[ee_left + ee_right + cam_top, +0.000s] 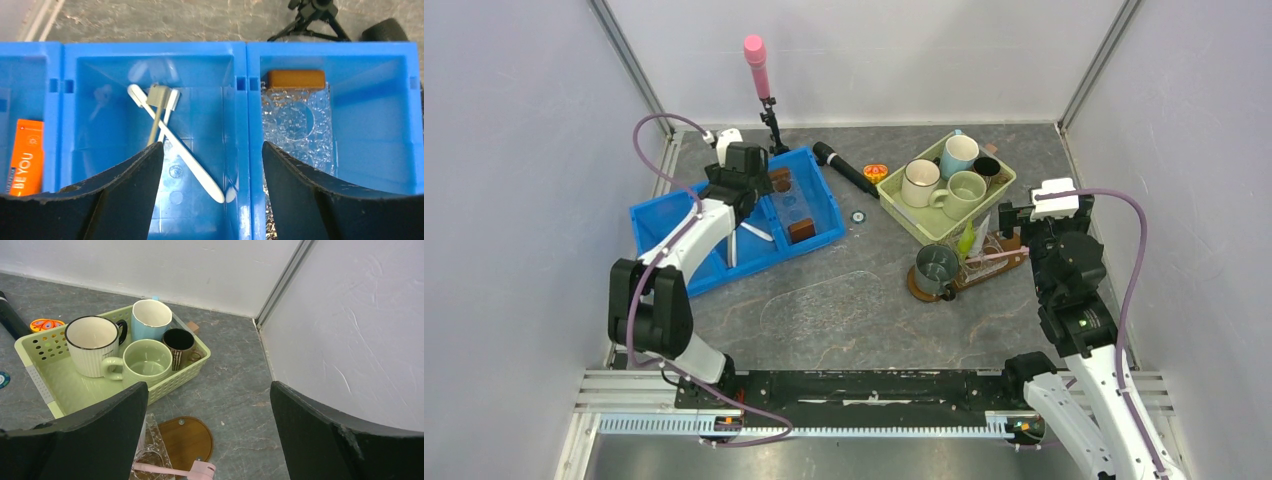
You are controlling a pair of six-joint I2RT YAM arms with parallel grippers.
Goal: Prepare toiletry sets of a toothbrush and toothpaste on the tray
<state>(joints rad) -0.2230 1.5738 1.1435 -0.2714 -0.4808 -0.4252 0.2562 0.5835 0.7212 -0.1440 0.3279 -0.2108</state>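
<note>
The dark-brown tray [921,293] lies right of centre with a grey-green mug [936,268], a clear glass, a green tube [967,240] and a pink toothbrush [994,257] on it. Its rounded end [186,437] and the pink toothbrush [172,471] show low in the right wrist view. My right gripper [1016,222] [210,390] hangs open above that end, holding nothing. My left gripper [746,192] [212,150] is open above the blue bin [240,50], over a divider. White toothbrushes [175,150] lie crossed in the middle compartment, one handle end well below the fingers, not gripped. An orange tube [25,157] lies in the left compartment.
A pale green basket [902,215] [37,375] holds several mugs behind the tray. The bin's right compartment has a brown block [296,79] at each end of a clear plastic tray. A pink-topped stand [756,60], a black cylinder [844,167] and an orange toy [876,172] sit at the back.
</note>
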